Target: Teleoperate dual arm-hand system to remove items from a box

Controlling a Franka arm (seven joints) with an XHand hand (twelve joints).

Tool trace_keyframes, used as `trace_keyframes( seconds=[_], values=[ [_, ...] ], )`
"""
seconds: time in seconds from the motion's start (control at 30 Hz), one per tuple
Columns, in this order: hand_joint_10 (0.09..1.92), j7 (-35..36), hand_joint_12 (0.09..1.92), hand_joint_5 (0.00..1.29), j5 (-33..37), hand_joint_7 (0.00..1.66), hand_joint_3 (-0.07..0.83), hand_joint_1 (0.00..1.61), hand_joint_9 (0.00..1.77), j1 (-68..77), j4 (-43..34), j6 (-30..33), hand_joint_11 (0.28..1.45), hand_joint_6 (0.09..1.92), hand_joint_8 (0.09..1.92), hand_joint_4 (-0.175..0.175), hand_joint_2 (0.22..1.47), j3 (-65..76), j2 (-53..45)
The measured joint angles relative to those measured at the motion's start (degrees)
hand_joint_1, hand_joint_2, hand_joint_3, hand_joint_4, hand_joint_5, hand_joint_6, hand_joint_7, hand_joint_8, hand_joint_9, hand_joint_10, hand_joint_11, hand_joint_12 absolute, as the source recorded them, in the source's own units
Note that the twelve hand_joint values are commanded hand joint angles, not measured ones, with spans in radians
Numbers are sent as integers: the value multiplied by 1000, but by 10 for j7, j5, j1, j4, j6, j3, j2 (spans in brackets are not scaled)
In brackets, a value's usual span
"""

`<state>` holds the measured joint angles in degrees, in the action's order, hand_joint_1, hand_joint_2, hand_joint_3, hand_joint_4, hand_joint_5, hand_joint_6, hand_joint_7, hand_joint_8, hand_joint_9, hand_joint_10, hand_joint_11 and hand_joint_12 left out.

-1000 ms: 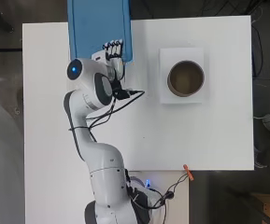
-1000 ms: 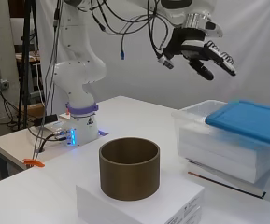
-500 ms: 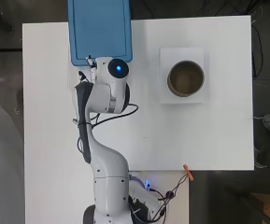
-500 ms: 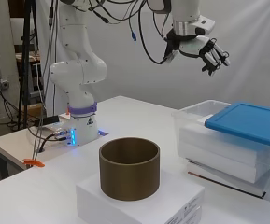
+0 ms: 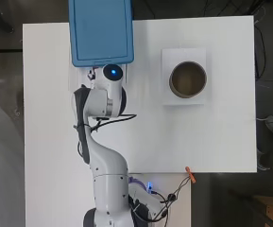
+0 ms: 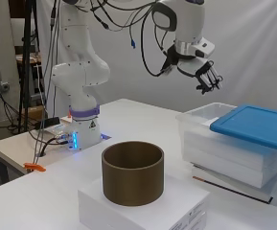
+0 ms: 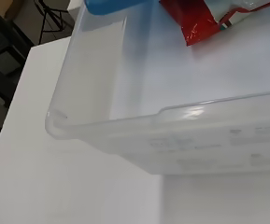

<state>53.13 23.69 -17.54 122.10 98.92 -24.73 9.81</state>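
White curtains are seen behind the white desk (image 5: 211, 142), at whose 6 o'clock edge the arm is fixed. On the overhead view, the clear plastic box (image 6: 202, 120) is found at about 11 o'clock on the desk, largely covered by its blue lid (image 5: 101, 30), which is slid toward 12 o'clock so that the near end of the box is left uncovered. A brown cylindrical container (image 5: 188, 79) is set on a white block (image 5: 166, 97) at about 1 o'clock, well apart from the box.

Compared with a second ago, the arm has been moved a short way toward the near end of the box, and the hand (image 6: 206, 76) is now held in the air above the open end of the box. Its fingers are pointed downward and partly bent, drawn together rather than spread, and nothing is held in them.

Through the wrist view, the rim and inner floor of the box are shown close by, and a red and white packet (image 7: 214, 16) is seen lying inside, partly under the lid. This is judged to be the item to be removed. The approach is judged complete; the reach into the box has not yet been made, and the lid's overhang may hinder the hand.
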Motion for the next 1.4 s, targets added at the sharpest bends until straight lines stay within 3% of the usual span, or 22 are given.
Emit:
trace_keyframes(
  seconds=[0.1, 0.23, 0.33, 0.7, 1.0, 1.13, 1.17, 1.2, 1.27, 1.3, 1.37, 1.4],
  values=[
    [1802, -19, 1650, 724, -34, 878, 1, 559, 1103, 1, 4, 11, 704, 87, 1783, 57, 1175, 10, -9],
    [1868, -52, 1693, 714, -145, 888, 2, 546, 1123, 7, -5, 31, 728, 87, 1862, 46, 1181, 33, -59],
    [1896, -68, 1716, 714, -186, 905, 0, 538, 1146, 14, -33, 34, 755, 87, 1894, 47, 1181, 41, -101],
    [1854, -79, 1650, 742, -225, 878, 1, 491, 1085, 36, -121, 20, 692, 87, 1801, 59, 1173, 63, -202],
    [1908, -92, 1694, 735, -264, 877, 2, 468, 1109, 54, -198, -2, 719, 87, 1898, 52, 1185, 66, -233],
    [1853, -79, 1623, 713, -257, 840, -1, 457, 1055, 62, -224, -14, 669, 87, 1796, 63, 1180, 58, -247],
    [1776, -64, 1547, 708, -244, 828, -1, 453, 1024, 64, -222, -12, 632, 87, 1683, 73, 1177, 54, -245],
    [1516, -44, 1297, 703, -230, 815, -1, 433, 969, 66, -219, -9, 586, 87, 1384, 83, 1173, 49, -241],
    [679, -2, 530, 684, -209, 843, -1, 371, 932, 73, -216, -8, 590, 87, 622, 104, 1155, 35, -223],
    [386, 11, 287, 669, -204, 858, -1, 346, 925, 76, -214, -6, 594, 87, 356, 110, 1144, 26, -209],
    [98, 17, 87, 596, -200, 670, -8, 304, 737, 81, -206, -4, 528, 87, 91, 114, 1112, 18, -177],
    [87, 13, 87, 531, -201, 563, -17, 245, 622, 82, -202, -2, 492, 87, 87, 110, 1078, 18, -164]
  ],
)
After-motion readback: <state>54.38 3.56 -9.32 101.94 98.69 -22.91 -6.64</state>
